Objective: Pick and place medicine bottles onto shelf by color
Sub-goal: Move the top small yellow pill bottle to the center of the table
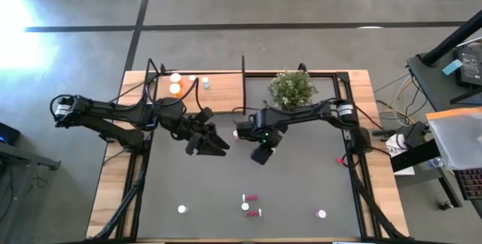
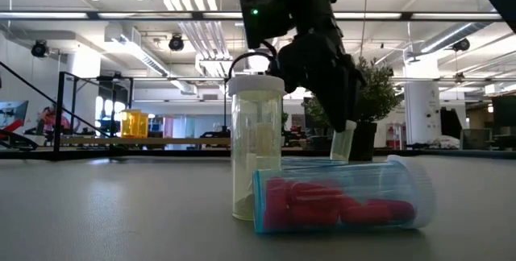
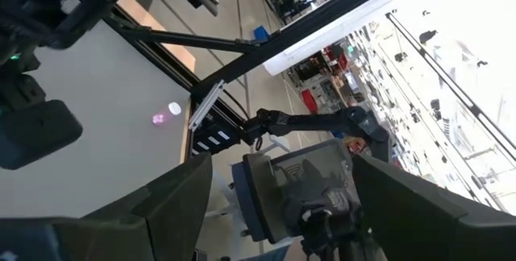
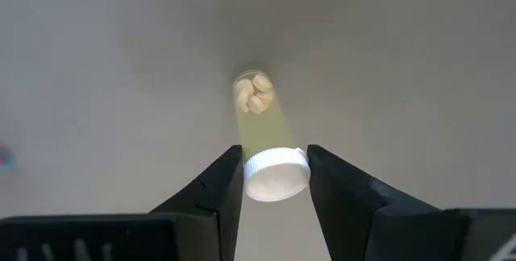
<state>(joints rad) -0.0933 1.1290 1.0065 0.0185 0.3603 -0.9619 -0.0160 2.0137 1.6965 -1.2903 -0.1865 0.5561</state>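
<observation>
My right gripper (image 4: 276, 182) hangs over the middle of the dark mat (image 1: 301, 191), shut on a small yellow bottle (image 4: 260, 116); the low view shows that bottle (image 2: 343, 144) under the dark fingers. My left gripper (image 1: 215, 146) waits open just left of it and holds nothing. The wooden shelf (image 1: 218, 92) lies at the far edge with two orange bottles (image 1: 175, 83) and a pale blue one (image 1: 205, 83) standing on it. Near the front edge are an upright yellow bottle (image 2: 256, 148), a lying bottle of red pills (image 2: 339, 205) and a pink one (image 1: 321, 214). My right gripper pinches the yellow bottle's white cap (image 4: 276, 172) between its two fingers. The fingers come from above and point down. The bottle hangs below them, cap up and slightly tilted, with its pills at the lower end (image 4: 255, 96), over the mat.
A green potted plant (image 1: 292, 87) stands at the far edge, right of the shelf's dark upright edge (image 1: 243, 71). A small red bottle (image 1: 340, 160) lies near the mat's right side, and another white-capped bottle (image 1: 181, 209) stands at the front left. Black frame rails (image 1: 354, 146) border the mat.
</observation>
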